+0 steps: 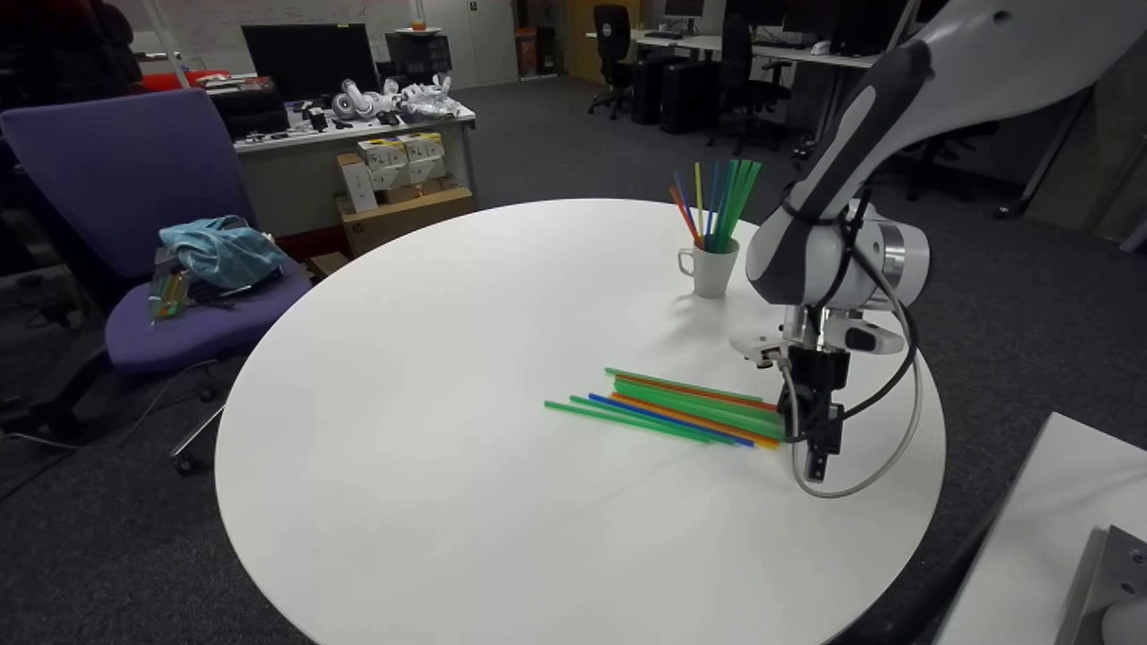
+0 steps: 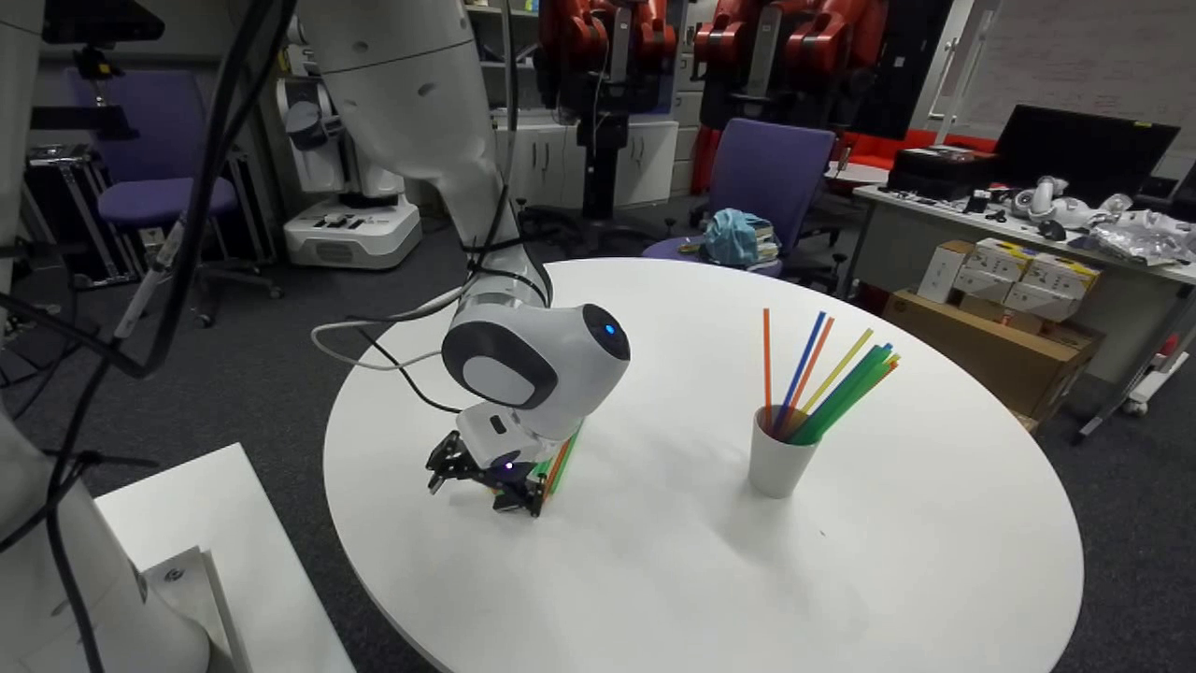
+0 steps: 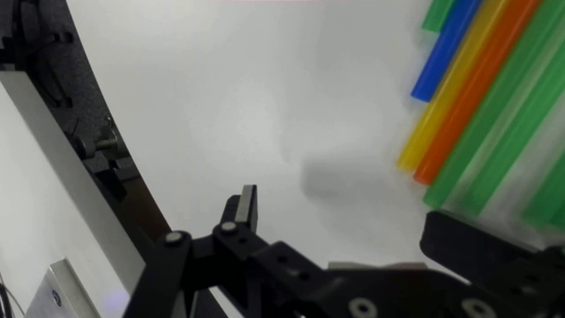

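Observation:
My gripper stands open above the white table, and nothing is between its fingers. Close by one finger lie the ends of several loose straws; this finger overlaps the green straws in the wrist view, and I cannot tell whether it touches them. A blue straw, a yellow straw and an orange straw lie alongside. The same bundle spreads flat across the table in an exterior view, its near ends partly behind the gripper and arm elsewhere. A white mug holds several upright coloured straws.
The round white table carries straws and mug. Beside it stands the white base table of the robot. A purple chair with a blue cloth is beyond the edge. Cables loop around the wrist.

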